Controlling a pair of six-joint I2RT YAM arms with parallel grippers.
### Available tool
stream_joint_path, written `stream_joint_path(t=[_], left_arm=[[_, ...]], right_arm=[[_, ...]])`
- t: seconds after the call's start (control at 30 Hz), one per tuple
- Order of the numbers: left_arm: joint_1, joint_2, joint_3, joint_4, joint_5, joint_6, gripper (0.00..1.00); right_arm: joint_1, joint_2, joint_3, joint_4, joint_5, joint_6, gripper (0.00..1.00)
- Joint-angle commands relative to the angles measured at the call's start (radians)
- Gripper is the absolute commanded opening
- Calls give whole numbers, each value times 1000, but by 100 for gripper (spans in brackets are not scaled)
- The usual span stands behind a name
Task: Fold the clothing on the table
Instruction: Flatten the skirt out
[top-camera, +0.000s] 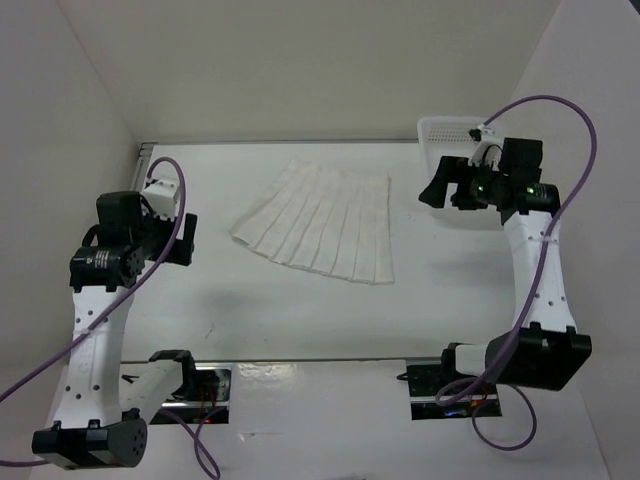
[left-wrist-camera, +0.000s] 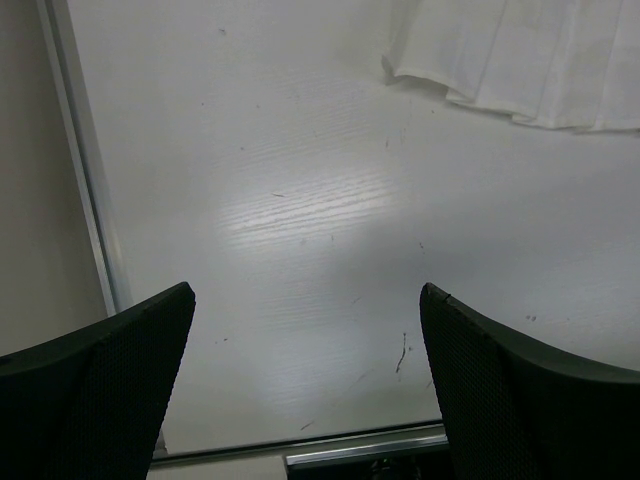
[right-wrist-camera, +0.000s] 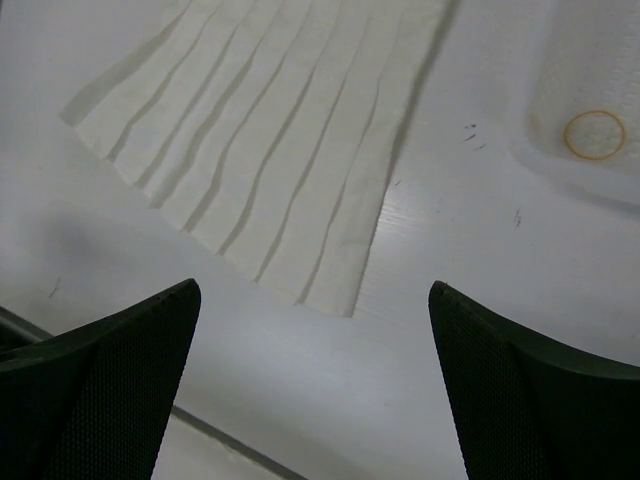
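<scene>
White table (top-camera: 300, 320), pleated clothing (top-camera: 318, 225) lying flat mid-surface (fanned out, unfolded); left gripper (left-wrist-camera: 307, 290) and right gripper (right-wrist-camera: 314, 285) both hover spread wide, grasping nothing, one either side of it.

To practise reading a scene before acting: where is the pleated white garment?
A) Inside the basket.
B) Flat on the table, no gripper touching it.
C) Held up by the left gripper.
B: the clothing lies spread on the table, the left gripper and right gripper both open, clear of it.
</scene>
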Motion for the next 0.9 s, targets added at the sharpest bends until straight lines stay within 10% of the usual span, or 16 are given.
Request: stream_joint_path(t=[0.0,0.2,0.87], left_arm=[[15,16,16,14,2,11,99],[25,36,26,14,-8,21,99],[25,536,403,-47,66,-7,100]], right_arm=[[87,91,92,-59,13,-80,99],[432,214,134,2,309,-73,99],[441,608,227,206,600,-39,99]])
